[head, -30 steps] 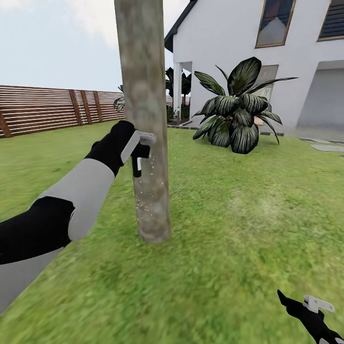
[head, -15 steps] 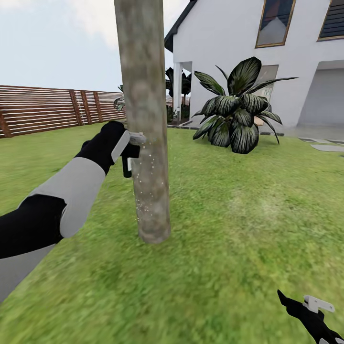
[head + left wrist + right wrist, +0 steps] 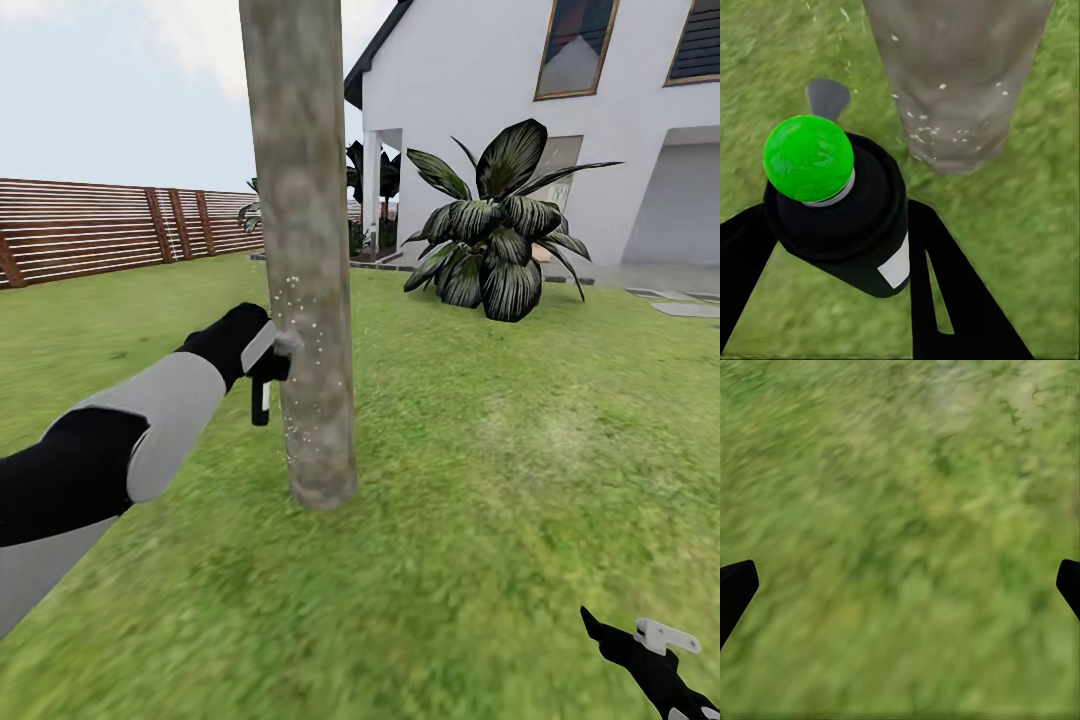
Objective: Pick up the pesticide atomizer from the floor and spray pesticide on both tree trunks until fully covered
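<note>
dark atomizer [image 3: 840,217] beside droplet-speckled trunk [image 3: 305,300].

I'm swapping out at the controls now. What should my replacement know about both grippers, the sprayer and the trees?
Left gripper: shut on the pesticide atomizer, held close to the tree trunk.
Right gripper: open, holding nothing, low over the grass.
Done: atomizer picked up; white spray specks dot the lower and middle trunk.
Left: much of this trunk looks bare of specks, so keep spraying, then do the second tree.
</note>
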Motion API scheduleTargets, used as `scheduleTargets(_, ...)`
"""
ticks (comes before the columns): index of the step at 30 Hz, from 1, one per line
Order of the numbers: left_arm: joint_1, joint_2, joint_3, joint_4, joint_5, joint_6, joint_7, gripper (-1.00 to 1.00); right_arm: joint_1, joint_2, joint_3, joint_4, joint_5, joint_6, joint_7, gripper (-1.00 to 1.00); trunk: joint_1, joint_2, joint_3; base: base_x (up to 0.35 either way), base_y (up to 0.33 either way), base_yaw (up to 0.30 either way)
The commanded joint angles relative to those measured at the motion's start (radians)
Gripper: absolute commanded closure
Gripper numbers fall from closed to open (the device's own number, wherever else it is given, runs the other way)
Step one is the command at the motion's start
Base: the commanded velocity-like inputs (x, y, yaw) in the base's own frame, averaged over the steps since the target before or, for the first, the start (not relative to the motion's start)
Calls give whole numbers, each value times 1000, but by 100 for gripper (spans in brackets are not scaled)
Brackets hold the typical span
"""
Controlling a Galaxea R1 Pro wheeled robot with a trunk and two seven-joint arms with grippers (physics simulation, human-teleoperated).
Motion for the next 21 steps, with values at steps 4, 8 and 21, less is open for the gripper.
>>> scheduleTargets(4, 65, -1, -6, 43, 6, -65, 5, 100, -1, 0, -7, 1, -3, -1, 9, -100, 0, -1, -1, 0, 0, 0)
scheduleTargets(8, 148, -1, -6, 45, 6, -123, 6, 100, -1, 0, -7, 1, -3, -1, 9, -100, 0, -1, -1, 0, 0, 0)
scheduleTargets(21, 411, 35, -4, 45, 10, -290, 5, 100, -1, 0, -7, 3, -2, -1, 9, -100, 0, -1, -1, 0, 0, 0)
